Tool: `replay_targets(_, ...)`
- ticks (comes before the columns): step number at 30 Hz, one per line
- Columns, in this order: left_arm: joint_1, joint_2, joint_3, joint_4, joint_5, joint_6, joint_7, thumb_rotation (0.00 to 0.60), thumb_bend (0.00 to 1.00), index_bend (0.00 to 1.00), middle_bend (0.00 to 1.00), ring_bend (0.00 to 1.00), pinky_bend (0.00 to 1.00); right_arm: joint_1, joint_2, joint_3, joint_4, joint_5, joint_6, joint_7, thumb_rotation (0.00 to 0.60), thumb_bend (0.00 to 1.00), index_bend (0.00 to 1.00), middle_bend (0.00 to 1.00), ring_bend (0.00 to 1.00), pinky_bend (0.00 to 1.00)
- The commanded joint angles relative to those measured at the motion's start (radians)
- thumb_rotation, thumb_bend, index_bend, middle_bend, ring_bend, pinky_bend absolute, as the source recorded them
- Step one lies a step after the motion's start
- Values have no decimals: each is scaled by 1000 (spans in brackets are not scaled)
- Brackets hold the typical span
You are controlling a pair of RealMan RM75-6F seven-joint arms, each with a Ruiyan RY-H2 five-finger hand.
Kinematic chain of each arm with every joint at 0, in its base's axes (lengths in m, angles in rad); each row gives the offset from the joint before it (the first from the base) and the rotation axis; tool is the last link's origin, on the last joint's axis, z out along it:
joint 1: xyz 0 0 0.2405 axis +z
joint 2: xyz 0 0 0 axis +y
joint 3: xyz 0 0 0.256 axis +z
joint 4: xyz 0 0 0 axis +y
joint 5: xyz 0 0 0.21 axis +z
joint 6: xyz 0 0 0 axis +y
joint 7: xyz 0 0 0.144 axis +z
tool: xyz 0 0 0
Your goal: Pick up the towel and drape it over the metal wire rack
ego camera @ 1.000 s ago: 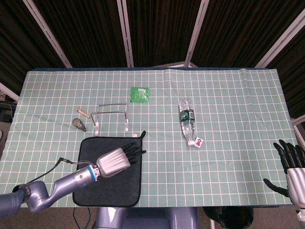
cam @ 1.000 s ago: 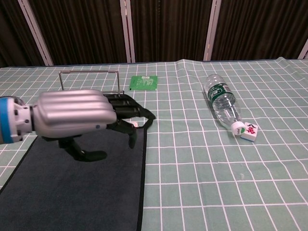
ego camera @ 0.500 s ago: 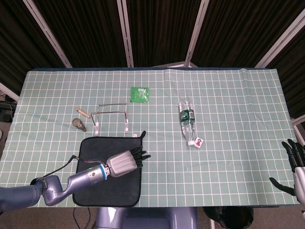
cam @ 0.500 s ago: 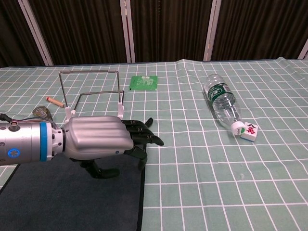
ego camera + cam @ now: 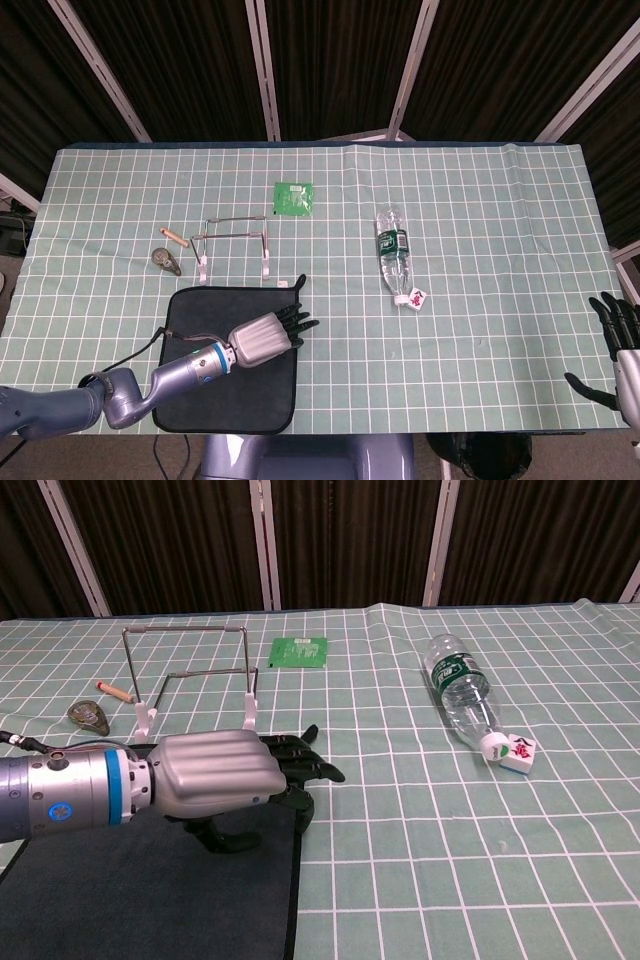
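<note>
The dark towel [image 5: 222, 381] lies flat at the table's near left edge; in the chest view the towel [image 5: 140, 890] fills the lower left. My left hand [image 5: 266, 337] hovers low over its far right corner, palm down, fingers stretched toward the edge; in the chest view the left hand [image 5: 225, 773] has its thumb down on the cloth and grips nothing. The metal wire rack [image 5: 236, 244] stands upright just beyond the towel, and the chest view shows the rack [image 5: 193, 676] behind the hand. My right hand [image 5: 620, 347] sits at the far right edge, fingers spread, empty.
A plastic bottle [image 5: 394, 254] lies on its side right of centre, with a small tile [image 5: 416, 298] at its cap. A green packet [image 5: 294, 197] lies beyond the rack. Two small objects [image 5: 168, 252] sit left of the rack. A green checked cloth [image 5: 480, 220] covers the table.
My left hand has dropped lower onto the towel's far right corner and the forearm has sunk toward the table. My right hand has stayed at the right edge.
</note>
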Motion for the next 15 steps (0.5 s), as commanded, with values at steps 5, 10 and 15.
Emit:
replay_targets(5, -6, -19, 15, 18, -11, 8, -5, 600, 491, 344, 0, 0, 0, 2, -1, -1, 1, 0, -4, -1, 600, 0, 0, 0, 0, 0)
replay_targets(10, -11, -29, 19, 26, -22, 16, -6, 600, 490, 344, 0, 0, 0, 2, 1, -2, 2, 0, -7, 4, 600, 0, 0, 0, 0, 0)
replay_targets(15, -16, -26, 29, 19, -33, 11, 3, 600, 492, 357, 0, 0, 0, 3, 3, -2, 2, 0, -8, 7, 600, 0, 0, 0, 0, 0)
